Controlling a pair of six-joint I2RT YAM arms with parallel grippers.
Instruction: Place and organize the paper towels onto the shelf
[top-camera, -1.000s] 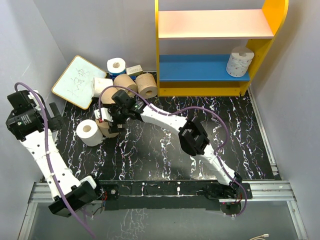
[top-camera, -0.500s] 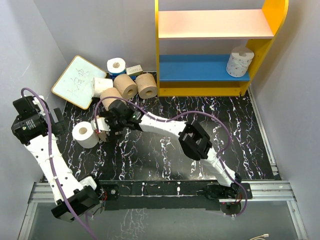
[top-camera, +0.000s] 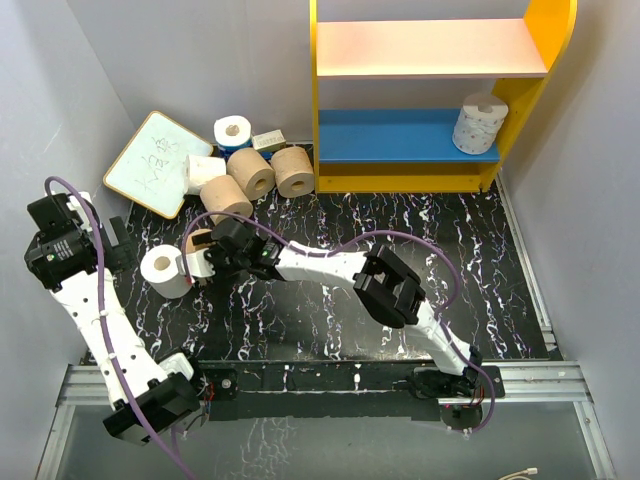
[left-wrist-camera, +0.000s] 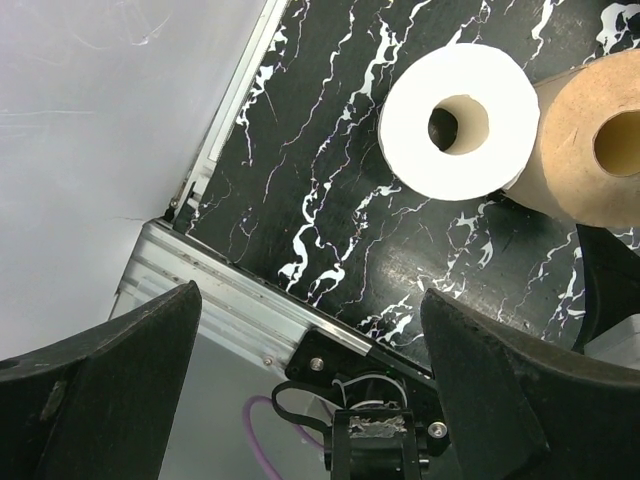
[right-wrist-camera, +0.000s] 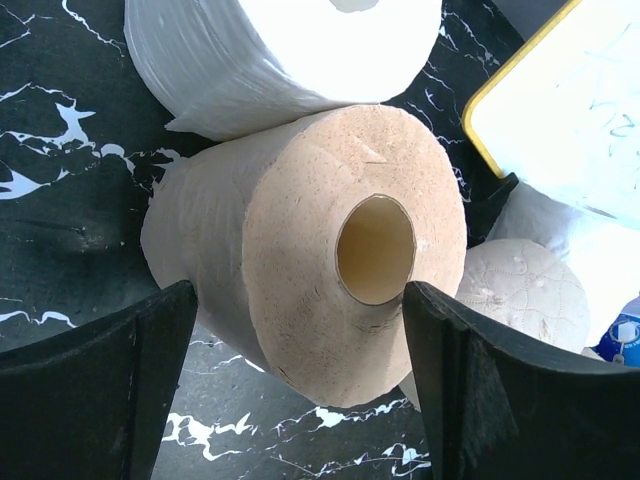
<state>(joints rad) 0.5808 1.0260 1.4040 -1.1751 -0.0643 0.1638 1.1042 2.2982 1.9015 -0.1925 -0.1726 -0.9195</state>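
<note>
The black marbled table (top-camera: 480, 260) is closed in by grey walls (top-camera: 200, 60) on the left, back and right. Its right half, in front of the shelf (top-camera: 400, 183), gives you open room to move. The shelf stands against the back wall, and its blue lower board (top-camera: 380, 135) carries one white patterned roll (top-camera: 479, 122), upright at the right end. Your right gripper (right-wrist-camera: 295, 290) reaches far across to the left. It is spread wide, with a finger on either side of a tan roll (right-wrist-camera: 290, 200) that stands upright. You cannot tell whether the pads touch the roll. A white roll (left-wrist-camera: 500, 90) presses against that tan one, on the side toward the left wall. Your left gripper (left-wrist-camera: 310, 300) hangs spread wide, holding nothing, by the table's left edge. Five more rolls (top-camera: 250, 172) crowd beside the writing board (top-camera: 148, 160) in the back-left corner. Since a second ago the right gripper has drawn nearer to you, and the tan roll and white roll have slid leftward with it.
</note>
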